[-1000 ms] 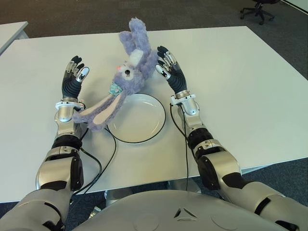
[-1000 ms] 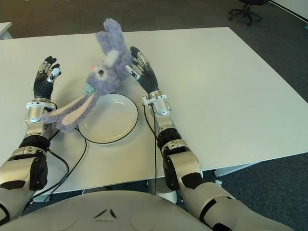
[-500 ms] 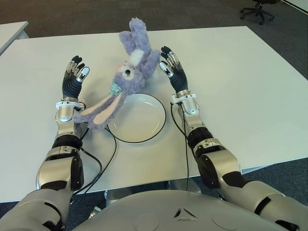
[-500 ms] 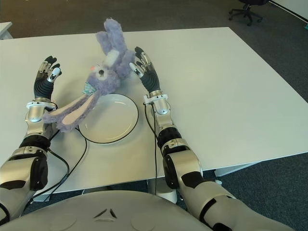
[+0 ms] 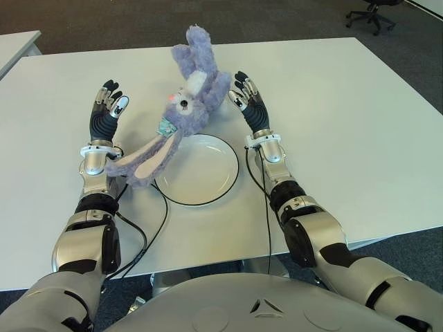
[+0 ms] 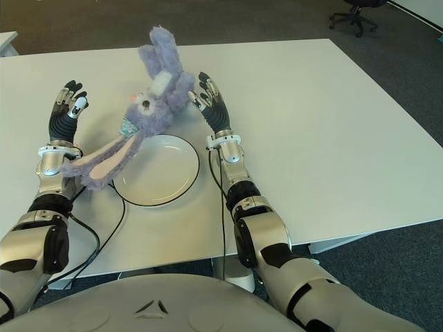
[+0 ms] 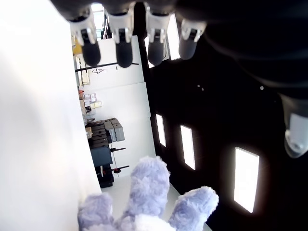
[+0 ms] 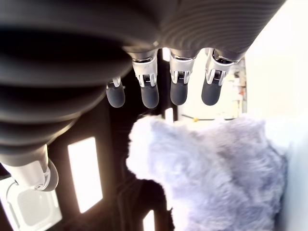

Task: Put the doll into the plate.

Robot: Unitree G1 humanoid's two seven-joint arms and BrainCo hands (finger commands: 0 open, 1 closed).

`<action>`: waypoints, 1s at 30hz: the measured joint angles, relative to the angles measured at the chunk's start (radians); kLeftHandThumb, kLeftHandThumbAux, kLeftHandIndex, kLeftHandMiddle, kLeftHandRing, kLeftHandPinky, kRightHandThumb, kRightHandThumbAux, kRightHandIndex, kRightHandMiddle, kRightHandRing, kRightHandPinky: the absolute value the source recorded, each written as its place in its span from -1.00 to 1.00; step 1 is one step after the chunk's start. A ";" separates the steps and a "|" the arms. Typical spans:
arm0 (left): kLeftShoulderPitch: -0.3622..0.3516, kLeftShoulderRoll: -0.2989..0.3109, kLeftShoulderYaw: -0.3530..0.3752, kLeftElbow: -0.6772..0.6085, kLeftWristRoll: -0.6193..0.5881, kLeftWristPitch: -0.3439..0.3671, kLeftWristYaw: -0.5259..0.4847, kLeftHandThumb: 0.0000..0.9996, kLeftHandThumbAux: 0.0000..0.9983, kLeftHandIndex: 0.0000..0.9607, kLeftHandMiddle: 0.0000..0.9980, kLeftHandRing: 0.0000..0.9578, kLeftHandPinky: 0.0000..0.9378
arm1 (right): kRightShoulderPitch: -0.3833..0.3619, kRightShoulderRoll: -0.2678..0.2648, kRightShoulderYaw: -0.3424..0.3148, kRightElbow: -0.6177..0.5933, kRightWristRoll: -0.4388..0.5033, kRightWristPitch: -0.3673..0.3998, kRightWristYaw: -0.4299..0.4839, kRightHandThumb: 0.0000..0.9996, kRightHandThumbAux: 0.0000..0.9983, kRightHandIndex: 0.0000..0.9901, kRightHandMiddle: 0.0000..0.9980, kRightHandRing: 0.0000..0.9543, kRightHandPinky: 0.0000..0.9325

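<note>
The left hand [image 5: 105,111] is seen with fingers spread and nothing held. To its right, between both hands, a purple plush rabbit doll [image 5: 181,104] lies on the white table [image 5: 346,117], its long ears just beside the left wrist. The white plate [image 5: 197,169] sits nearer the robot, partly overlapped by the doll. The right hand [image 5: 249,104], fingers extended and empty, is just right of the doll.

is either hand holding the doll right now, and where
Neither. The doll lies on the table, ears over the plate rim. The right hand is open beside it, the left hand open too.
</note>
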 measured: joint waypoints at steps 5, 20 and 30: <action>-0.001 0.000 0.001 0.000 -0.001 0.000 0.000 -1.00 -0.11 -1.00 -0.81 -0.81 -0.82 | -0.010 0.000 -0.007 0.019 0.004 0.011 -0.004 -0.20 0.00 -1.00 -1.00 -1.00 -0.91; -0.002 -0.002 0.003 -0.001 -0.003 -0.001 -0.010 -1.00 -0.13 -1.00 -0.82 -0.82 -0.82 | -0.040 -0.001 -0.026 0.076 0.008 0.018 0.000 -0.22 0.00 -0.98 -1.00 -1.00 -0.89; -0.002 -0.002 0.004 -0.001 -0.008 -0.002 -0.014 -1.00 -0.13 -0.99 -0.82 -0.82 -0.82 | -0.058 -0.001 -0.027 0.113 0.004 0.028 -0.025 -0.14 -0.05 -0.94 -1.00 -0.99 -0.87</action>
